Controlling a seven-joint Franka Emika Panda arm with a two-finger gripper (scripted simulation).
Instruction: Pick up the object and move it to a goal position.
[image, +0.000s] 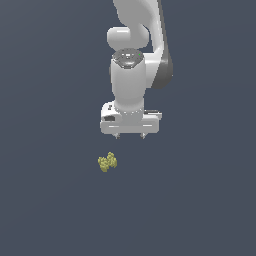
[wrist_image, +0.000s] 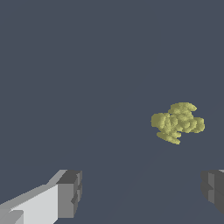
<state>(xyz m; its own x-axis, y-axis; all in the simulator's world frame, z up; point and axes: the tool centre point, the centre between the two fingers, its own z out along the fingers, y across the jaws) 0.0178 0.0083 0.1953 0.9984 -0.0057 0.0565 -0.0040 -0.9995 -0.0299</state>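
Wide-apart jaws frame nothing; knobbly yellow-green object (wrist_image: 177, 122) lies apart.

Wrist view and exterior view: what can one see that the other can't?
Only the wrist view shows the dark pads on the two fingers, wide apart, and the bumps of the yellow-green cluster up close. Only the exterior view shows the white arm above it. Both show the cluster lying free, untouched, on plain dark ground.
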